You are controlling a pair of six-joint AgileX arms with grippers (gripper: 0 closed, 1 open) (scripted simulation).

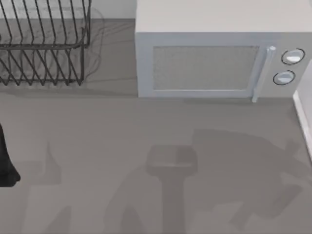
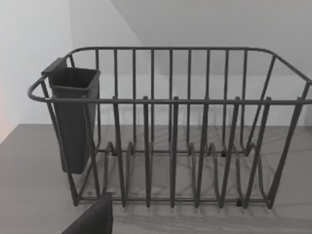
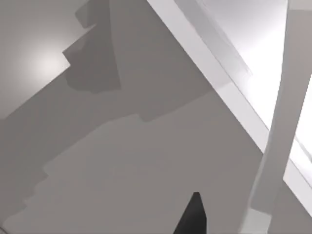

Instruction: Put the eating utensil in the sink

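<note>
The eating utensil is out of view. A white rim of the sink [image 1: 303,122] runs along the table's right edge, and the right wrist view shows the same rim [image 3: 219,78] crossing diagonally, with a pale upright bar [image 3: 275,136] beside it. A black part of my right gripper [image 3: 191,217] pokes in over the grey counter near that rim. My left arm [image 1: 7,163] is a black shape at the table's left edge. A dark part of my left gripper [image 2: 92,219] sits low in front of the dish rack [image 2: 170,126].
A black wire dish rack [image 1: 44,44] stands at the back left, with a dark cutlery cup [image 2: 73,117] hung on one end. A white microwave [image 1: 214,53] with two knobs [image 1: 291,57] fills the back right. Arm shadows fall on the grey counter [image 1: 146,131].
</note>
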